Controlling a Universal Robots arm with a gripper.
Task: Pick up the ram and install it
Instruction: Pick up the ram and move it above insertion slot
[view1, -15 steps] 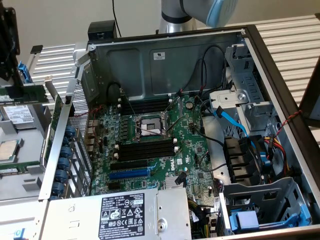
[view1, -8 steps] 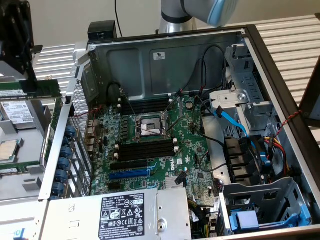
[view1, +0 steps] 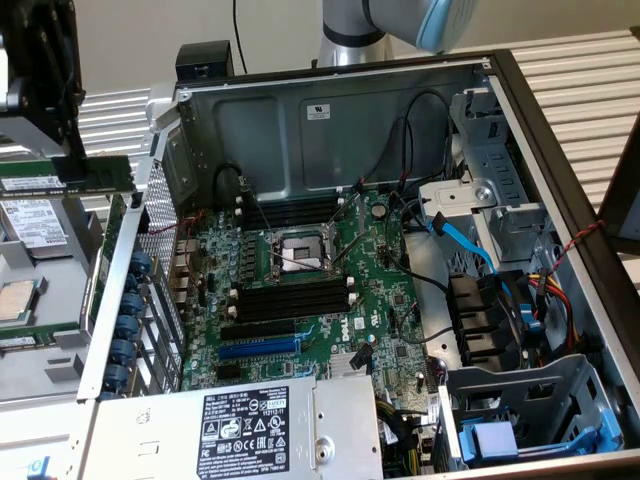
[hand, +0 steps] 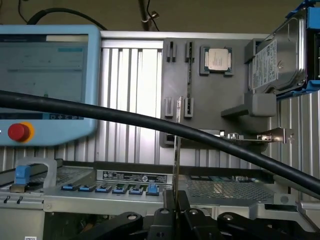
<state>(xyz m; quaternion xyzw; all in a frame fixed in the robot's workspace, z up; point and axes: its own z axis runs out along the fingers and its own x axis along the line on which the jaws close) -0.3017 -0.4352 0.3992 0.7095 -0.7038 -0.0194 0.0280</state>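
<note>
1. We see an open computer case (view1: 400, 110) lying on its side on the slatted surface (view1: 590, 70), with the motherboard (view1: 385, 290) facing up.
2. A silver power supply (view1: 250, 430) fills the near edge of the case.
3. Outside the case wall, on the exterior view's left, a grey tray (view1: 70, 270) carries a hard drive (view1: 35, 222) and a processor (view1: 15, 298).
4. On the board, the long black slots (view1: 290, 302) lie side by side, and the blue slot (view1: 258, 349) lies just nearer the power supply.
5. The ram (view1: 105, 172) hangs in the air above the tray, outside the case and well apart from the slots. In the wrist view we see it edge-on as a thin strip.
6. The jaws are clamped on the ram, with a black finger (hand: 169, 202) against each flat face.
</note>
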